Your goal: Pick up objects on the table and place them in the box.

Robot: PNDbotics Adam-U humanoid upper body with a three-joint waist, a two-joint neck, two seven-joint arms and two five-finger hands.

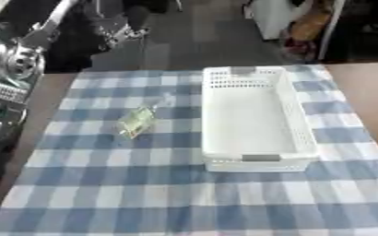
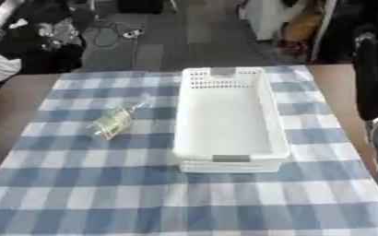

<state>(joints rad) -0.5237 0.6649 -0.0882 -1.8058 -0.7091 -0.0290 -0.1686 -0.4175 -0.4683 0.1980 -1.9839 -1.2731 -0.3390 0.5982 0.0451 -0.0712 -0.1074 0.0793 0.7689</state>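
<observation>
Lying left of centre on the checked tabletop point(image 1: 103, 184), a small clear packet point(image 1: 137, 121) awaits its first grasp beside the empty white box point(image 1: 256, 159); neither hand's fingers are near, so reaching comes next.

One white box point(image 1: 259, 159), one clear packet point(image 1: 137, 121).

Even bright light, soft blur thru both views, bg dim, faint shadows.
</observation>
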